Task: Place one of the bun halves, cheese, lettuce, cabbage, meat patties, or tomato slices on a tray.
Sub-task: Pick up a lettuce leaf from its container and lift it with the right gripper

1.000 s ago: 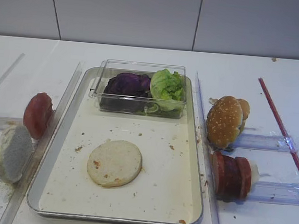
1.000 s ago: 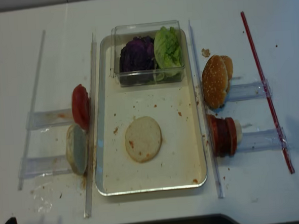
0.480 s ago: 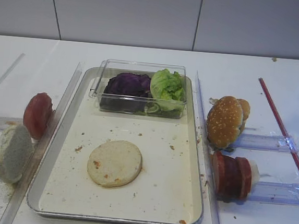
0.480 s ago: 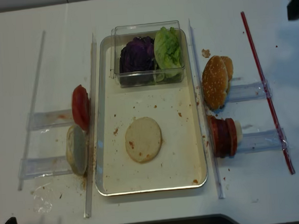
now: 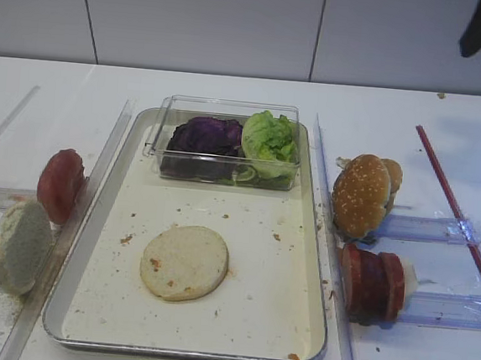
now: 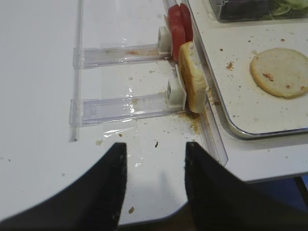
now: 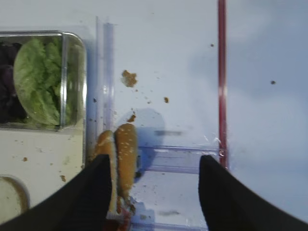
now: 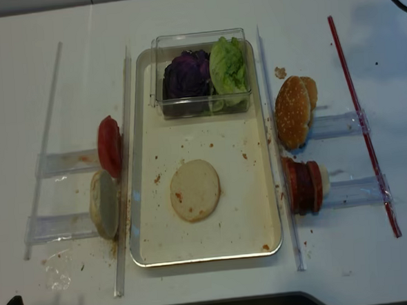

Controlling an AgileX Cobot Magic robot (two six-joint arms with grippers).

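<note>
Tray holds a pale bun half on its floor and a clear box of cabbage and lettuce. Sesame buns and patties stand right of it, tomato left. Right gripper hangs spread above the buns; left gripper also gapes, empty.

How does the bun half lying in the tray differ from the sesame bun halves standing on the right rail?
The bun half in the tray lies flat, pale and seedless, alone on the tray floor. The sesame bun halves stand on edge outside the tray, golden-brown and seeded, packed together on a clear rail. Both are round, and neither is touched by a gripper.
</note>
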